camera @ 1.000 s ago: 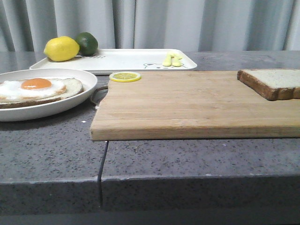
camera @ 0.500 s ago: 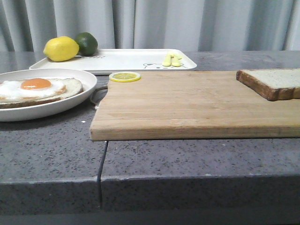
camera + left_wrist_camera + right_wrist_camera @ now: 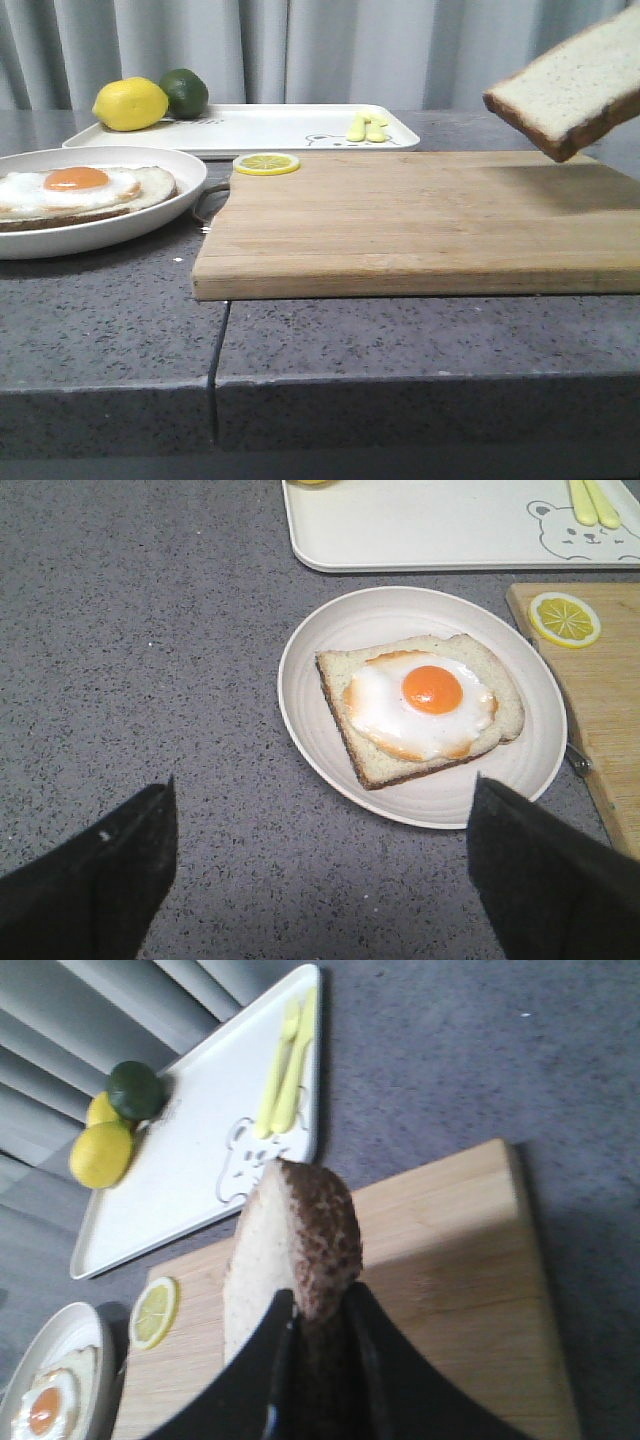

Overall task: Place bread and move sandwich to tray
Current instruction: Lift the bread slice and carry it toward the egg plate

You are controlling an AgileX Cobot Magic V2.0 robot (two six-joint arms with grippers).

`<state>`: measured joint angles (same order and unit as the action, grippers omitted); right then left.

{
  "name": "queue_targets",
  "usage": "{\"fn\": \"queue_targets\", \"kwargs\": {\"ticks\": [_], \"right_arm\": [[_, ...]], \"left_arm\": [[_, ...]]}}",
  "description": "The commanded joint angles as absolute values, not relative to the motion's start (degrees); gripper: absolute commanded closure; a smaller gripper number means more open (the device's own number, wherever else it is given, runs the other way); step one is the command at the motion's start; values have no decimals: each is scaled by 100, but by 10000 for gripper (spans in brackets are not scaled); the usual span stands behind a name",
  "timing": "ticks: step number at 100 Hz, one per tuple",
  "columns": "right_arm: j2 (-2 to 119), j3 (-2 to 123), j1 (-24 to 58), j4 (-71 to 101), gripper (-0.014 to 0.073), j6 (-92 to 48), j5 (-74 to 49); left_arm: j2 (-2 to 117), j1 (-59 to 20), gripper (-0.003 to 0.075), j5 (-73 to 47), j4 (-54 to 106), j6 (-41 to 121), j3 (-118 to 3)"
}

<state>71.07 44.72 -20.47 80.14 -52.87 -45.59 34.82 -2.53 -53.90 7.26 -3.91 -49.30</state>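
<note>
Gripping the bread (image 3: 290, 1260) edge-on, the right end effector (image 3: 315, 1345) has both fingers (image 3: 365, 1360) clamped on the slice's dark crust in the right wrist view. Front view: bread (image 3: 575, 80) is airborne, tilted, low corner toward the robot, hanging over the right part of the wooden board (image 3: 400, 225) and not touching it; faint shadow on the board under it. Right end effector itself is out of the front view.

Left end effector (image 3: 320, 870): fingers (image 3: 100, 870) spread wide, holding nothing, hovering above the grey tabletop (image 3: 130, 660) just on the near side of the plate (image 3: 320, 640).

Grey speckled tabletop (image 3: 110, 320) nearest, with a seam running through it. Board lies on it, center to right. Round white plate (image 3: 150, 215) sits left of the board, nearly touching its left edge. On the plate: the sandwich (image 3: 85, 195), so far one brown-crusted slice with a fried egg on top, orange yolk up.

Lemon slice (image 3: 267, 163) lies flat on the board's far left corner. Behind it, the white tray (image 3: 290, 125) lies on the tabletop, bear drawing near its right end, pale yellow utensils (image 3: 366, 127) lying beside the drawing. Whole lemon (image 3: 130, 104) and a lime (image 3: 185, 92) sit together at the tray's far left corner. Grey curtain (image 3: 330, 50) at the back.
</note>
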Motion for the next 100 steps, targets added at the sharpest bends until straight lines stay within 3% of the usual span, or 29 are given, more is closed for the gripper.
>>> {"fn": "queue_targets", "kwargs": {"ticks": [1, 23, 59, 100], "right_arm": [[6740, 4621, -1819, 8507, 652, -5166, -4768], [6637, 4627, -745, 9592, 652, -5107, -4439], [6767, 4755, 1592, 10783, 652, -5534, -2144], [8096, 5978, 2669, 10783, 652, -5250, -2027]], "left_arm": [[3534, -282, 165, -5040, 795, -392, -5121], [3534, -282, 165, -5040, 795, -392, -5121], [3534, -282, 165, -5040, 795, -392, -5121], [3534, -282, 165, -5040, 795, -392, -5121]]}}
